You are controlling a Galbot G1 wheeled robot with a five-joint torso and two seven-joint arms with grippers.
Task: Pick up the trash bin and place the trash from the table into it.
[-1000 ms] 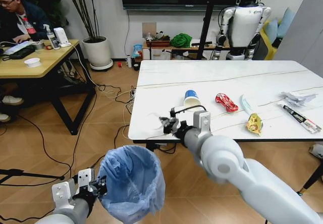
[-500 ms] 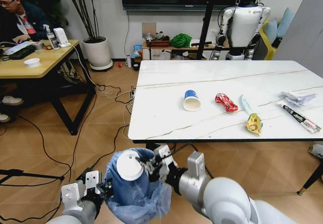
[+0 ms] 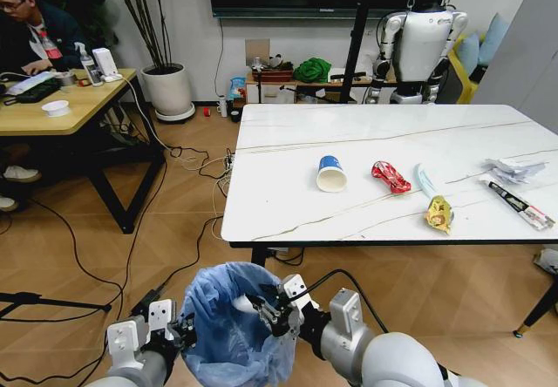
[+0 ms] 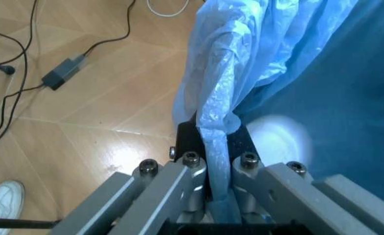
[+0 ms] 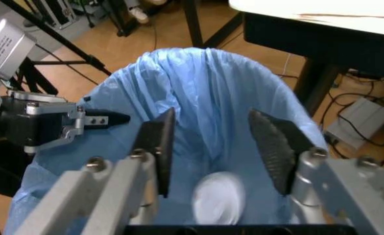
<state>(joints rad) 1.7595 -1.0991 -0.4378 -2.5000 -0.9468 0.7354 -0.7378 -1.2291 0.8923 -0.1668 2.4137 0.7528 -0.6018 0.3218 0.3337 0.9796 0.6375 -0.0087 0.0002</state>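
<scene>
The trash bin [image 3: 228, 328], lined with a crinkly light-blue bag, hangs low in front of me. My left gripper [image 3: 180, 329] is shut on its rim, the bag edge [image 4: 216, 147] pinched between the fingers. My right gripper [image 3: 266, 308] hovers over the bin mouth, open, its pads [image 5: 158, 142] spread apart. A white disc [image 5: 217, 198] is dropping into the bin [image 5: 205, 93]. On the table [image 3: 288, 195] lie a blue-rimmed cup [image 3: 330, 173], a red wrapper [image 3: 390, 176], a pale blue mask [image 3: 425, 180], a yellow wrapper [image 3: 438, 213], crumpled white paper [image 3: 512, 170] and a long black-white wrapper [image 3: 520, 204].
A wooden desk [image 3: 61, 108] with a seated person stands at the far left. Cables [image 3: 131, 256] trail over the floor between desk and table. A potted plant [image 3: 167, 86], a low shelf and another robot [image 3: 421, 43] stand along the back wall.
My right gripper carried the white disc from the table's front edge to over the bin, then opened. The disc is now dropping into the bin. The left gripper kept its hold.
</scene>
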